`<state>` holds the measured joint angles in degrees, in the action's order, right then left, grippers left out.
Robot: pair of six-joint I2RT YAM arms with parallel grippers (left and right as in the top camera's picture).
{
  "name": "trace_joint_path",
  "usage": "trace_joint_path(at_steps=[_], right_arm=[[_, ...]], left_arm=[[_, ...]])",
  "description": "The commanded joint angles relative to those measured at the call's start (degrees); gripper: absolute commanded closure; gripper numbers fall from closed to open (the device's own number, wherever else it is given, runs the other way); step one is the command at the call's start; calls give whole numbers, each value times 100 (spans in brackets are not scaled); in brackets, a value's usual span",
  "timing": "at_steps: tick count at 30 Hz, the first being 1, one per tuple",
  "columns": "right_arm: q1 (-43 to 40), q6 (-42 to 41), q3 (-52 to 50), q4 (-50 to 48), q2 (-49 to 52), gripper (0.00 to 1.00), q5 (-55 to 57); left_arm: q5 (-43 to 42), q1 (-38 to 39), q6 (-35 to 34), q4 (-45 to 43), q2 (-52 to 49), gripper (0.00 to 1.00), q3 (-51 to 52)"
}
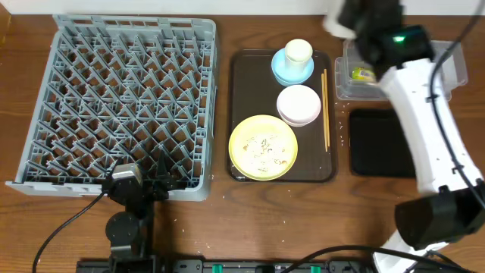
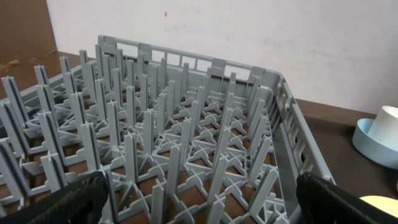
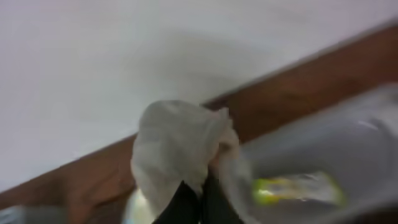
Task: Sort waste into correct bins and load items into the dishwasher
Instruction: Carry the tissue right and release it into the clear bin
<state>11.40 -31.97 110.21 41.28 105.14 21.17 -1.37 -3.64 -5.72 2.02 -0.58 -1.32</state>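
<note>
My right gripper (image 3: pixel 200 199) is shut on the crumpled white napkin (image 3: pixel 177 152) and holds it in the air at the far end of the clear tub (image 1: pixel 345 85); the overhead view shows the napkin (image 1: pixel 336 21) blurred. The yellow-green wrapper (image 1: pixel 364 74) lies in the tub, and also shows in the right wrist view (image 3: pixel 292 188). The black tray (image 1: pixel 379 142) sits just in front of the tub. My left gripper (image 2: pixel 199 199) is open and empty at the front edge of the grey dish rack (image 1: pixel 121 98).
The brown serving tray (image 1: pixel 242 76) holds the yellow plate (image 1: pixel 263 146) with crumbs, the pinkish-white bowl (image 1: pixel 298 105), the blue bowl (image 1: pixel 282 72) with the cream cup (image 1: pixel 298 51) in it, and the chopsticks (image 1: pixel 326 110) along its right side.
</note>
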Motion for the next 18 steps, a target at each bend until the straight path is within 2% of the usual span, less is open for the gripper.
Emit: trace_joint_path(at_steps=[1,6,14,15,16,18], right_arm=[[-428,-348,39,437,-33,98,223],[-1034,-444,17,841,122,98,260],[-1617,-444,-42,887,573,98,256],[-1652,-444,-42,874,627,93,236],[-1679,-444,-42,837,675,84,227],[-1711,-444,-42,780,741,53,164]], left_arm=[[52,20,76,203,35,2,109],[52,20,76,203,35,2,109],[55,20,76,203,35,2,109],[52,20,76,203,35,2,109],[52,20,76,203,35,2,109],[52,20,76,203,35,2,109]])
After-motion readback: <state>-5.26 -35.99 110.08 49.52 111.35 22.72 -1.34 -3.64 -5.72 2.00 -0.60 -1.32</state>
